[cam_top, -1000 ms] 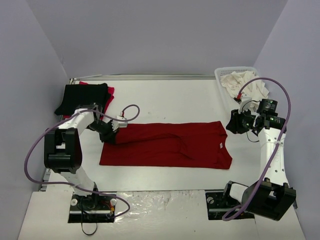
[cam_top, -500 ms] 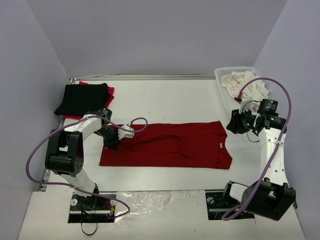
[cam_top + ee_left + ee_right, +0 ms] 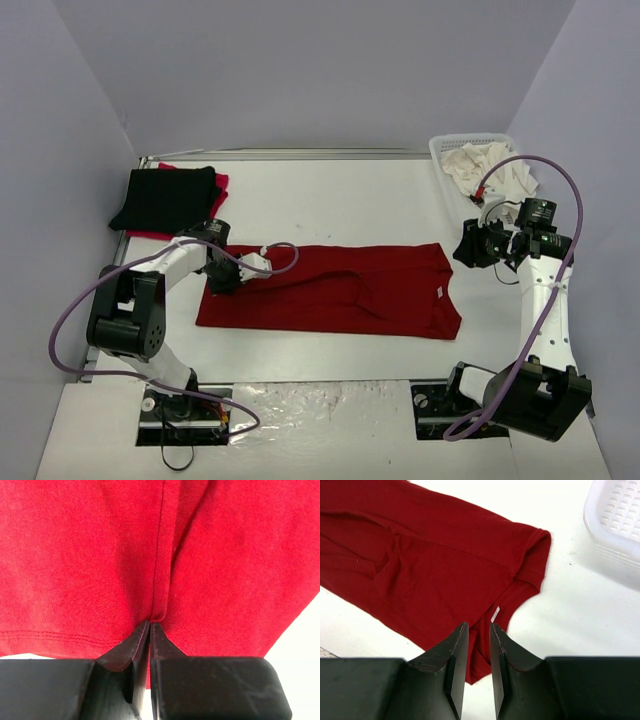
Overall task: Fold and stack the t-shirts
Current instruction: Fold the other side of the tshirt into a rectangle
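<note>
A dark red t-shirt [image 3: 340, 290] lies spread lengthwise across the middle of the table, its small white neck label [image 3: 495, 614] at the right end. My left gripper [image 3: 228, 275] sits low on the shirt's left end. In the left wrist view its jaws are pressed together on a pinched ridge of the red cloth [image 3: 159, 580]. My right gripper [image 3: 470, 245] hangs above the table just right of the collar, open by a narrow gap with nothing in it. A folded black t-shirt [image 3: 165, 195] rests on a bright red one [image 3: 222, 183] at the back left.
A white lattice basket [image 3: 440, 150] stands at the back right corner with cream-white cloth [image 3: 490, 170] in it; its corner [image 3: 615, 515] shows in the right wrist view. Grey walls close in on both sides and the back.
My left arm has swung its wrist rightward over the shirt's left end, and that end of the cloth has shifted slightly left and lies flatter. The right arm has not moved.
</note>
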You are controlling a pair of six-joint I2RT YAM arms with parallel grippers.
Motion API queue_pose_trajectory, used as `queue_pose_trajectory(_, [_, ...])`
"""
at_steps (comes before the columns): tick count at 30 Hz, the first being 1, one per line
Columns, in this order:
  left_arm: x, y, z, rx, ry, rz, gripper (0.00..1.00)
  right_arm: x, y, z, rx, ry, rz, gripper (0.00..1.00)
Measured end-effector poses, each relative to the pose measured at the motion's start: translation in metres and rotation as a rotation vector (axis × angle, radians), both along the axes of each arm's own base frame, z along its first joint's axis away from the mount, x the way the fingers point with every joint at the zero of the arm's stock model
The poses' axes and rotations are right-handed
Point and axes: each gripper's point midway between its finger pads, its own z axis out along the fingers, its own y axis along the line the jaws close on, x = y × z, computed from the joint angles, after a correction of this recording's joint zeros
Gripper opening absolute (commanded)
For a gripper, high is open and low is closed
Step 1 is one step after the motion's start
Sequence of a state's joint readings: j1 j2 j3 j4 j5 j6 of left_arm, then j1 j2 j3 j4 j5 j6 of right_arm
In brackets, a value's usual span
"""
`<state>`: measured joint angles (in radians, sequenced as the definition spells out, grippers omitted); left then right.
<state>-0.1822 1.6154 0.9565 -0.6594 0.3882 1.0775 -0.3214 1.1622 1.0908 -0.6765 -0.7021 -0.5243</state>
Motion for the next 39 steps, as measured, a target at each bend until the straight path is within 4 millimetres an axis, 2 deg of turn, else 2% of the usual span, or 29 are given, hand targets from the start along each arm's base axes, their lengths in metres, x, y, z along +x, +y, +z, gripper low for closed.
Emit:
queue_pose_trajectory(8, [0.011,0.002,-0.002,0.088,-0.071,-0.005,0.04,0.0,0.0,0.0,0.0,0.0,-0.001,0.21])
queue_pose_trajectory(10, [0.012,0.002,-0.002,0.123,-0.093,-0.009,0.14,0.0,0.0,0.0,0.0,0.0,-0.001,0.21])
queue_pose_trajectory(13, [0.015,0.002,-0.001,0.149,-0.115,0.004,0.21,0.0,0.0,0.0,0.0,0.0,-0.001,0.23])
queue_pose_trajectory(14, [0.016,0.002,0.0,0.147,-0.117,0.012,0.29,0.0,0.0,0.0,0.0,0.0,-0.001,0.25])
queue_pose_trajectory(17, [0.017,-0.001,0.005,0.126,-0.12,0.052,0.33,0.0,0.0,0.0,0.002,0.002,-0.003,0.3])
queue_pose_trajectory(19, [0.019,-0.004,0.015,0.101,-0.131,0.083,0.35,0.0,0.0,-0.002,0.002,0.009,-0.004,0.3])
queue_pose_trajectory(21, [0.026,-0.009,0.037,0.065,-0.174,0.116,0.36,0.002,0.001,-0.003,-0.005,0.024,-0.001,0.29])
queue_pose_trajectory(23, [0.039,-0.015,0.065,0.025,-0.238,0.149,0.37,0.005,0.005,-0.003,-0.018,0.035,0.018,0.19])
queue_pose_trajectory(26, [0.056,-0.02,0.109,-0.045,-0.343,0.219,0.37,0.014,0.028,0.003,-0.049,0.045,0.099,0.0])
queue_pose_trajectory(29, [0.065,-0.014,0.14,-0.107,-0.401,0.323,0.38,0.024,0.057,0.005,-0.079,0.072,0.204,0.0])
queue_pose_trajectory(30, [0.068,-0.008,0.147,-0.129,-0.406,0.373,0.42,0.029,0.067,0.003,-0.09,0.081,0.242,0.0])
queue_pose_trajectory(33, [0.074,0.014,0.153,-0.164,-0.396,0.502,0.46,0.04,0.09,-0.006,-0.127,0.126,0.326,0.0])
queue_pose_trajectory(36, [0.074,0.037,0.149,-0.173,-0.369,0.619,0.47,0.056,0.113,-0.023,-0.174,0.183,0.405,0.0])
queue_pose_trajectory(39, [0.071,0.049,0.141,-0.159,-0.349,0.682,0.48,0.074,0.131,-0.043,-0.216,0.233,0.466,0.0])
